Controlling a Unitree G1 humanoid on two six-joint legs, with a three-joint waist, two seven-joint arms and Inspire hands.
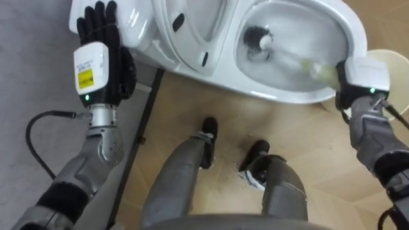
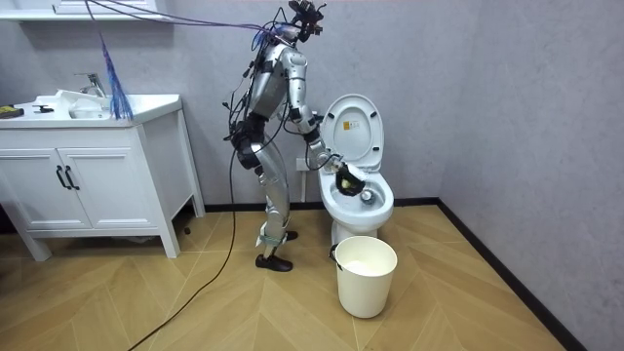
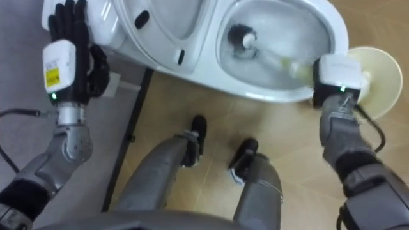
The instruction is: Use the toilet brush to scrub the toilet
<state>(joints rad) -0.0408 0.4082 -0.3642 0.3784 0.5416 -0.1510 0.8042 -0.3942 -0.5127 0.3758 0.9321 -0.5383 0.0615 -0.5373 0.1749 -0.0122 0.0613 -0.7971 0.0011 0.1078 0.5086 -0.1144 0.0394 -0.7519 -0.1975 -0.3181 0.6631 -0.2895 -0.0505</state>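
A white toilet (image 1: 291,97) stands before me with its lid (image 1: 192,25) raised. The toilet brush's dark head (image 1: 259,41) sits deep in the bowl, and its pale handle (image 1: 303,64) runs to the bowl's right rim. My right hand (image 1: 359,80) is curled round that handle at the rim. My left hand (image 1: 99,38) is held up with straight fingers beside the raised lid, holding nothing. In the room view I stand bent slightly over the toilet (image 2: 359,200), with the right hand (image 2: 343,175) over the bowl.
A cream bucket (image 1: 391,61) stands on the wooden floor right of the bowl, in front of the toilet in the room view (image 2: 366,275). A white vanity cabinet with a sink (image 2: 88,175) is at the room view's left. Grey wall behind the toilet.
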